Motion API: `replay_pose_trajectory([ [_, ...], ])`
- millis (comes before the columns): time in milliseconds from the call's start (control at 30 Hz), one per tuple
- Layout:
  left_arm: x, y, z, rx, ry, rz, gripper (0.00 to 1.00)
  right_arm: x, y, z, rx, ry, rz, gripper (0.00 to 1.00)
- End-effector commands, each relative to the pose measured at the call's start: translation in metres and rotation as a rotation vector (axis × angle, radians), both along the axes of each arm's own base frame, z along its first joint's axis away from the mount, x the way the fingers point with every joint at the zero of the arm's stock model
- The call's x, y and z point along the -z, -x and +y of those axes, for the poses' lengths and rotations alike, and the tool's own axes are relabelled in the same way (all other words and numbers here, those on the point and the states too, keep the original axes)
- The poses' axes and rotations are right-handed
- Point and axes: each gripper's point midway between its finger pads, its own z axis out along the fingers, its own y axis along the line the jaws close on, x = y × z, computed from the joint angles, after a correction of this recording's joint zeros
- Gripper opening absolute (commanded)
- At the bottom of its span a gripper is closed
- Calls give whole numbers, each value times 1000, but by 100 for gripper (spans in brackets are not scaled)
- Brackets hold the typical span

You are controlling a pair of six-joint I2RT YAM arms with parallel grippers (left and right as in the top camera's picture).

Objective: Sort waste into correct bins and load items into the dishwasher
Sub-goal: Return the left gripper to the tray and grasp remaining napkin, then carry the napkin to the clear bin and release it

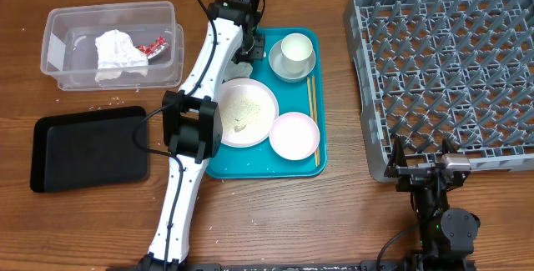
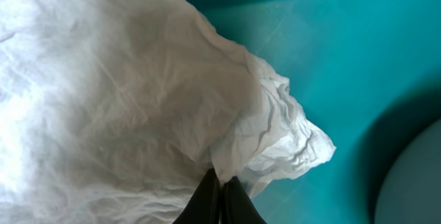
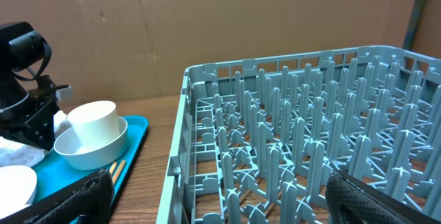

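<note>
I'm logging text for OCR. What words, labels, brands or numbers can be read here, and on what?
No text can be read in any view.
On the red sauce packet in the clear tub: print, if any, too small to read.
On the crumpled napkin, dish rack, teal tray, black tray: no markings show.

On the wooden table (image 1: 334,221) — clear tub (image 1: 108,6), black tray (image 1: 88,150), teal tray (image 1: 250,163), grey dish rack (image 1: 442,62).

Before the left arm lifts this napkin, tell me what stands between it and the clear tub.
Nothing visible does. The left gripper is shut on the napkin at the teal tray's top-left corner in the overhead view, and the clear tub sits open-topped to its left. Only the arm's own link crosses that line.
</note>
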Motion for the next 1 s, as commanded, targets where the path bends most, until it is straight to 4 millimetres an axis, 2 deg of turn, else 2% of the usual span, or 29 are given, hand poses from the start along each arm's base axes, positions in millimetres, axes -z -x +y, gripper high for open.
replay_pose_trajectory([
  [0, -3, -1, 10, -28, -58, -9, 4, 2, 0, -1, 2, 7, -4, 100],
  [100, -43, -9, 18, -49, -80, -87, 4, 2, 0, -1, 2, 7, -4, 100],
  [133, -71, -15, 25, -78, -96, -146, 4, 2, 0, -1, 2, 7, -4, 100],
  [267, -150, -26, 51, -206, -133, -325, 4, 2, 0, -1, 2, 7, -4, 100],
  [367, -207, -30, 84, -348, -163, -467, 4, 2, 0, -1, 2, 7, -4, 100],
  [467, -243, -28, 126, -520, -172, -555, 4, 2, 0, -1, 2, 7, -4, 100],
  [533, -254, -26, 149, -619, -159, -580, 4, 2, 0, -1, 2, 7, -4, 100],
  [633, -256, -25, 191, -785, -121, -593, 4, 2, 0, -1, 2, 7, -4, 100],
  [767, -241, -24, 243, -957, -66, -566, 4, 2, 0, -1, 2, 7, -4, 100],
  [967, -213, -23, 284, -1108, 43, -496, 4, 2, 0, -1, 2, 7, -4, 100],
])
